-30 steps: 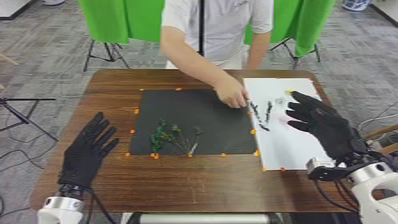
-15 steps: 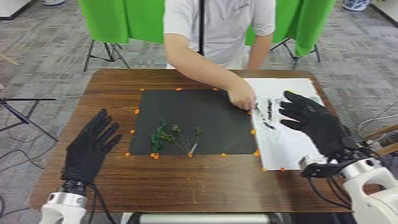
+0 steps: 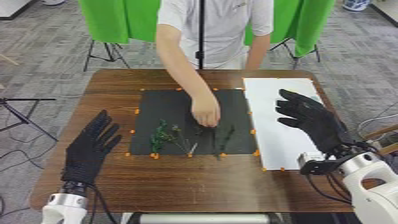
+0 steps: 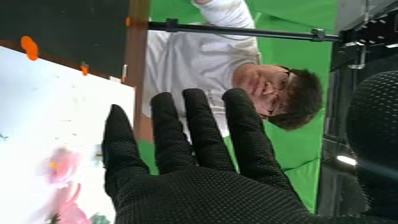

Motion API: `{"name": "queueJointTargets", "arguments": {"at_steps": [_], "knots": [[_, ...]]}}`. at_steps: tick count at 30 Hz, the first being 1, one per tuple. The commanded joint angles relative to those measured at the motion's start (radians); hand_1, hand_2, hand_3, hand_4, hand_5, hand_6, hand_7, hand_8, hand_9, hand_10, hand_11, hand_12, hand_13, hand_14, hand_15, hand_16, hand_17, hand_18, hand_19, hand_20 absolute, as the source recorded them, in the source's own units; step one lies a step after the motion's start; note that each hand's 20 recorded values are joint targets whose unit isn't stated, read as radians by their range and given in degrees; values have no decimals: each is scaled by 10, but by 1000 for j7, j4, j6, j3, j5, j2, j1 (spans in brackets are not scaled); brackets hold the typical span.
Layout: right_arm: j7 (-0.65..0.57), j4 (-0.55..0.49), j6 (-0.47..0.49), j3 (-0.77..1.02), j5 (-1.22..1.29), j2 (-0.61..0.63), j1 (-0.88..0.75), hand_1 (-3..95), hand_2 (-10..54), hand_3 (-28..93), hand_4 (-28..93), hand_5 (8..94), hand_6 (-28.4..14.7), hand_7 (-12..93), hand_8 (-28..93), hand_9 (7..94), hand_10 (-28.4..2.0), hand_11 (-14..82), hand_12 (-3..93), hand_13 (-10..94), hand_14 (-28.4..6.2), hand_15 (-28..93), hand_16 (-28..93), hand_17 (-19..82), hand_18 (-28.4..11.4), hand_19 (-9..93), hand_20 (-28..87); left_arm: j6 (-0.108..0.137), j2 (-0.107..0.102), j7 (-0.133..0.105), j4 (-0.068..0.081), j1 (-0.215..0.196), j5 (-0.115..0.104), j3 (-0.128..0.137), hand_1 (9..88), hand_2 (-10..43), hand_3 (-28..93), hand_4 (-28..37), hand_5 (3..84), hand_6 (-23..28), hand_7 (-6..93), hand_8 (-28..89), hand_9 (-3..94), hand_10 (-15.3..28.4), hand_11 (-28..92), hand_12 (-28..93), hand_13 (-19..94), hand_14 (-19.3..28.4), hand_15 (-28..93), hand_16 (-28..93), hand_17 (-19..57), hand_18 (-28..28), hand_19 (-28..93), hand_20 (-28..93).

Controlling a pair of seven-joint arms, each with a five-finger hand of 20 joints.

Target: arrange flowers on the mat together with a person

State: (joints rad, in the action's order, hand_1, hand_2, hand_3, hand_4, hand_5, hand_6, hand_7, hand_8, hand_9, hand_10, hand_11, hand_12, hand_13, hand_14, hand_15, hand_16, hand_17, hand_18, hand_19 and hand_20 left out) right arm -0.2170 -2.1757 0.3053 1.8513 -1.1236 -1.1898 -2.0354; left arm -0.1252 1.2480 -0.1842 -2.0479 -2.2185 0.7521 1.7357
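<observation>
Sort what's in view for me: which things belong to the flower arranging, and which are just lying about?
For the job:
- black mat
- green sprigs on the mat
- person's hand, over the mat
- white sheet beside it
- pink flowers on the sheet

Just about:
- green cloth behind the table
- blue-and-white pot on the floor

1. Free passage lies over the black rectangular mat point(image 3: 160, 106) at its far left.
2. A person's bare arm point(image 3: 186, 75) blocks its middle.
3. Thin green sprigs point(image 3: 159, 139) obstruct its near part.
</observation>
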Motion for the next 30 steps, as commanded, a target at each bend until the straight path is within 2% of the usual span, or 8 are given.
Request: {"name": "queueJointTargets", "arguments": {"at_steps": [1,3,9,12,14,19,24,30], "knots": [[-3,-7,3,10,-11,-10,-22,134,-41,807,-250,301,-45,109,-68,309,-146,39,254,243,-130,9,380,-34,-232,332,180,-2,11,12,8,-7,-1,-2,253,-55,693,-241,288,28,139,-77,187,93,101,205,162,117,120,76,-117,212,380,99],[0,-9,-5,10,-16,-6,-24,134,-41,807,-250,301,-45,109,-68,309,-147,40,254,243,-130,9,380,-34,-231,332,180,-6,15,19,8,-10,4,0,253,-55,694,-241,288,28,139,-77,187,93,101,204,162,117,120,75,-117,212,380,98],[6,-8,-15,14,-14,-7,-24,134,-41,808,-250,302,-45,110,-69,309,-147,40,254,244,-131,10,380,-34,-231,332,180,-11,7,24,15,11,6,-2,253,-56,693,-241,287,28,138,-77,187,93,100,204,162,117,119,75,-117,212,380,98],[-4,-4,-9,9,-10,-12,-23,134,-41,808,-250,301,-45,111,-69,308,-146,39,255,244,-131,10,379,-34,-231,332,179,-9,12,27,11,2,5,0,253,-55,693,-240,287,27,138,-77,187,93,101,204,161,117,120,76,-117,212,381,98],[-1,-7,-3,10,-14,-13,-28,134,-40,808,-250,301,-45,111,-70,308,-146,39,255,245,-131,10,379,-34,-231,332,180,-12,16,28,10,-5,6,0,254,-54,692,-240,287,27,137,-77,187,93,101,204,161,117,120,76,-118,212,381,98],[6,-4,-7,11,-18,-19,-20,133,-40,807,-250,300,-45,111,-69,308,-147,38,254,245,-131,10,378,-34,-231,333,180,-14,9,25,13,9,8,-3,253,-55,693,-239,287,27,138,-77,187,93,101,204,162,117,120,75,-118,211,381,98],[-5,-3,7,8,-13,-22,-22,133,-40,808,-249,301,-45,111,-70,308,-146,38,254,247,-131,11,378,-34,-231,333,179,-10,19,23,8,-10,4,-5,253,-55,693,-241,287,28,138,-77,187,93,102,204,162,118,121,75,-118,211,380,98],[-1,-3,11,11,-9,-21,-21,133,-39,807,-249,301,-44,113,-70,309,-145,40,254,251,-133,13,377,-33,-232,337,181,-12,8,20,11,6,10,-3,255,-55,693,-241,287,27,138,-77,187,93,101,204,162,118,121,75,-118,211,380,98]]}}
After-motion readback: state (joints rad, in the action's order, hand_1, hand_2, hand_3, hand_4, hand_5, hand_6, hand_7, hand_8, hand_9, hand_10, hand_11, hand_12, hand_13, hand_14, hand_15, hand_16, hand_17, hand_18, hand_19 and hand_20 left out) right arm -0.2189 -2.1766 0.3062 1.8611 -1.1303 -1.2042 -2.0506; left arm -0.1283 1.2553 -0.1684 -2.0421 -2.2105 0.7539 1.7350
